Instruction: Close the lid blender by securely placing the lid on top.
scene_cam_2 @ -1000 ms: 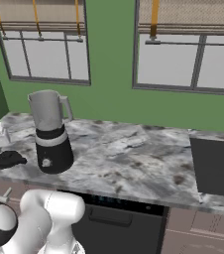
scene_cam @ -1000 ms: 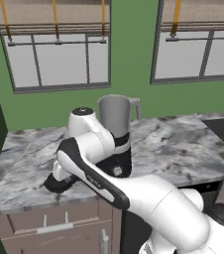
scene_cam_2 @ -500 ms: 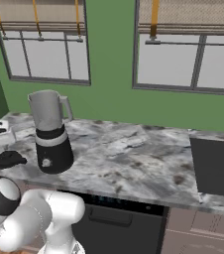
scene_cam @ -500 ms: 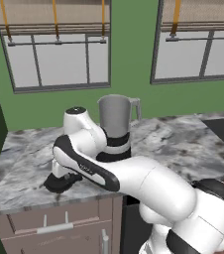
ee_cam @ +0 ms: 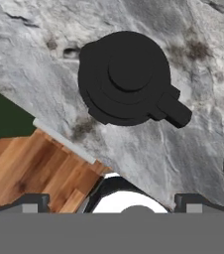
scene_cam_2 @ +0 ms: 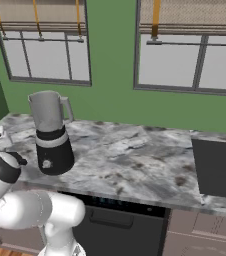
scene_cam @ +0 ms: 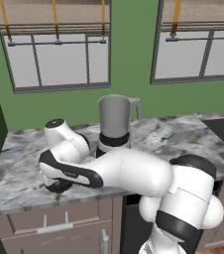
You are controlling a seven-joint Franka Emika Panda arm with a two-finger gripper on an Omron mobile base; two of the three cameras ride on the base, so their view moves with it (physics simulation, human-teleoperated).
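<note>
Both base views look forward and down from behind the arm, sharing the blender (scene_cam: pixel 115 124) on the marble worktop (scene_cam_2: pixel 135 160). The hand view looks closely down on the lid (ee_cam: pixel 126 78).

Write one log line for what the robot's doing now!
hand: open, above lid | lid: on counter, ungrasped | blender: jar uncovered
</note>
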